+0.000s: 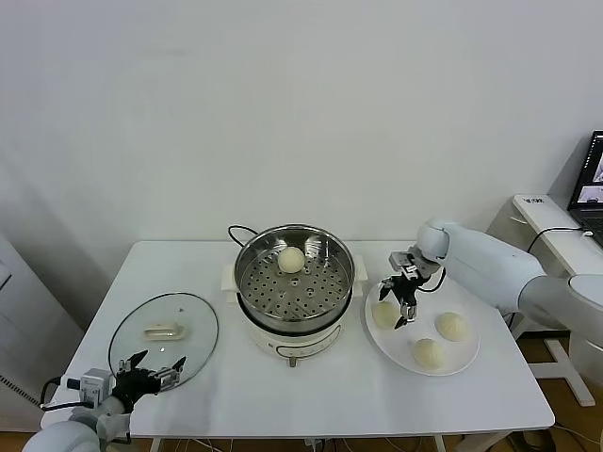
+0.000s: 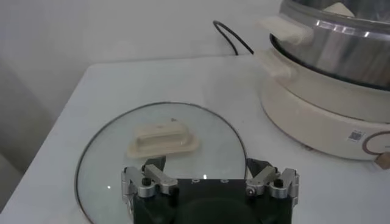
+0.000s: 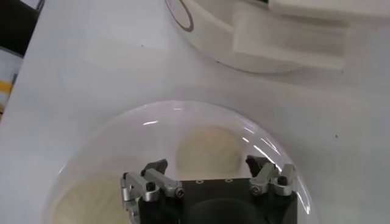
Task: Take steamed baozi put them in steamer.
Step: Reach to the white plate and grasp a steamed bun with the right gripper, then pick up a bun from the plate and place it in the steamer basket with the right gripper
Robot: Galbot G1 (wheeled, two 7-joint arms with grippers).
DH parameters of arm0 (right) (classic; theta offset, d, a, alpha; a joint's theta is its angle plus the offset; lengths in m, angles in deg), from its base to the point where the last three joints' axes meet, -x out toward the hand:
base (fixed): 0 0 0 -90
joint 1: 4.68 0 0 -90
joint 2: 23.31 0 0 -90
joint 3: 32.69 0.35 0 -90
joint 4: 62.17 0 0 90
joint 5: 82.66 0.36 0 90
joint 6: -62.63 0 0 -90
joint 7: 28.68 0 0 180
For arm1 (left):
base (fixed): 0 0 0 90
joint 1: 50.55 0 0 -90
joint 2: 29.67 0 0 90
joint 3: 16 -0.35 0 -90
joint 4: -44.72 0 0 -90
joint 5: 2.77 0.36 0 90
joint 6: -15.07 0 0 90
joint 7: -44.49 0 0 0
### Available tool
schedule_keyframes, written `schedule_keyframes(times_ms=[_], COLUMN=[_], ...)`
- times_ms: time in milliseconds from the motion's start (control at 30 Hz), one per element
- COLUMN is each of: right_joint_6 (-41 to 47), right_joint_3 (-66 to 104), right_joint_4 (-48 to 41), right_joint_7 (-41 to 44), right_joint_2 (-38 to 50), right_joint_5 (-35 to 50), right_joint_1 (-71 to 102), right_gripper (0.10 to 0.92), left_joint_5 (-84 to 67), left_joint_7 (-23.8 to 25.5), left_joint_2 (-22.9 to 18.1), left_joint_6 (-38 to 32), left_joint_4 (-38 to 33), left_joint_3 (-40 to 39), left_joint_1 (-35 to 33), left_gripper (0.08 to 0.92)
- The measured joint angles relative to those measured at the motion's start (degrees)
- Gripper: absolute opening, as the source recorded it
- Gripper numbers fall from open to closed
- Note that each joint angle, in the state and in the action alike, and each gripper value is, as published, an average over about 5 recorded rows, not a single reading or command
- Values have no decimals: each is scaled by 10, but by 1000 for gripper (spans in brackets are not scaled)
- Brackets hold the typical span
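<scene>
The steel steamer (image 1: 259, 273) stands on its white cooker base at the table's middle and holds one baozi (image 1: 291, 260) at its far side. Three more baozi lie on a white plate (image 1: 468, 358) to the right: one at the left (image 1: 383, 315), one at the back right (image 1: 451, 326), one at the front (image 1: 429, 353). My right gripper (image 1: 399, 301) is open and hovers just above the left baozi, which shows between its fingers in the right wrist view (image 3: 204, 152). My left gripper (image 1: 151, 369) is open and idle at the front left, over the lid's edge.
An oval glass lid (image 1: 193, 330) with a cream handle (image 1: 162, 331) lies flat at the table's left, also in the left wrist view (image 2: 213, 143). The cooker's black cord (image 1: 237, 229) loops behind the steamer. A side desk with a laptop (image 1: 590, 179) stands at the far right.
</scene>
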Motion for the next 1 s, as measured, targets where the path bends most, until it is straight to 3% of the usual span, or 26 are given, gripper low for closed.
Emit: schedule_keyframes(times_ms=[233,500,667,1000], right_joint_6=[1,1,2,17], right_joint_3=[9,6,-4,-60], right_joint_4=[1,8,19,73], right_joint_7=[-1,0,0,10], right_joint_2=[-3,1,7,37], right_joint_5=[-13,-22,-22,22], right_joint_1=[7,2,-9,-91], right_gripper=[618,572,491,473], left_joint_5=[0,0,1,1], left_joint_7=[0,0,-1,-1], left_joint_2=[0,-2,-4,-5], left_joint_6=[-1,-1,0,3], left_joint_4=[-2,-2,-2,-2], left_joint_3=[1,1,0,-1], left_joint_1=[-3,-3,-3,1], left_gripper=[823,823,823,823])
